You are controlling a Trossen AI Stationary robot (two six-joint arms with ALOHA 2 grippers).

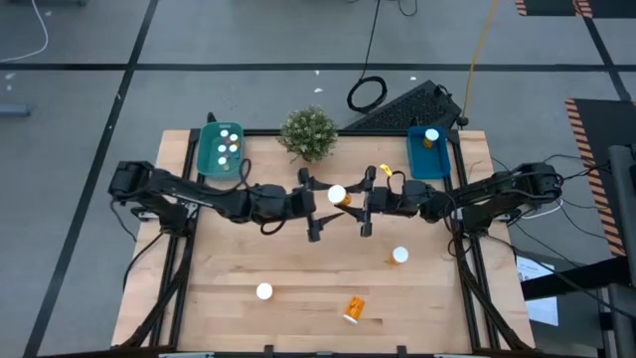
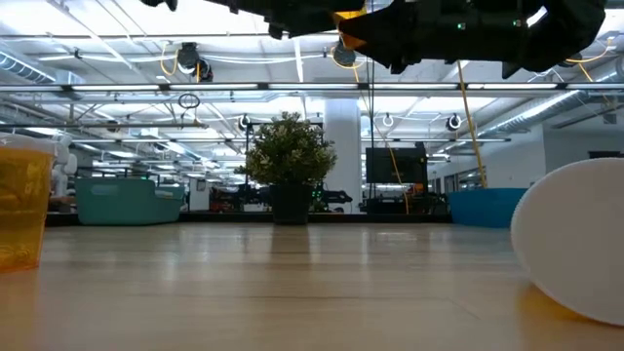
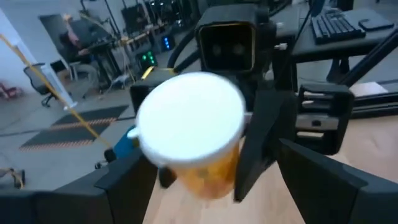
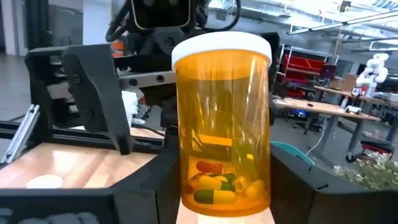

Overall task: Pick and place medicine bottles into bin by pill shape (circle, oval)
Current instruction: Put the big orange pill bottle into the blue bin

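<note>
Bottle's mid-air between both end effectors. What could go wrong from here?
1. The right end effector holds the medicine bottle high above the table; a slip drops it.
2. The open left end effector is very close; contact could knock it loose.
3. It holds capsules; teal bin or blue bin could be wrong.

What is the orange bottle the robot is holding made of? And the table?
The orange bottle looks like see-through plastic: glossy, and the capsules inside show through its wall. Its cap seems to be white, solid plastic with a duller look. The right gripper holds it. The table looks like pale wood, with board seams and grain showing.
</note>
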